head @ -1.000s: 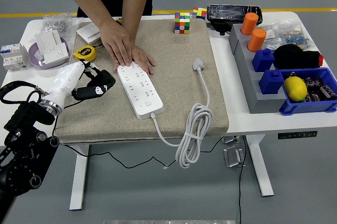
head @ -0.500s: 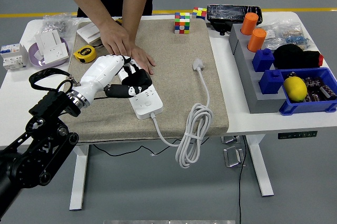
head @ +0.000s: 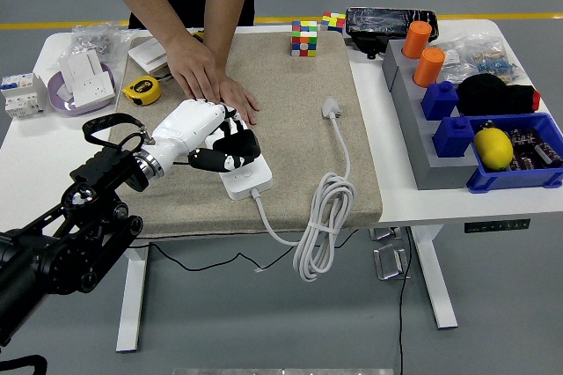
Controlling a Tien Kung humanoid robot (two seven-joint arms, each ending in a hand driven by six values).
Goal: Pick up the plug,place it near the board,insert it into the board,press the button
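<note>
now hovering over the board (head: pixel 244 166) after sweeping in from 9 o'clock: left hand (head: pixel 215 142), fingers loosely curled, gripping nothing. plug (head: pixel 331 109) untouched at 3 o'clock on the mat, so pickup not begun. person's hands (head: pixel 207 76) steadying the board's far end.

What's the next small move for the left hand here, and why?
Probably lift off the power strip and swing right toward the plug. The left hand sits over the strip holding nothing, while the plug lies untouched on the mat, well right of the strip, its cord trailing off the near edge. A person's hands pin the strip's far end, so it should stay put.
</note>
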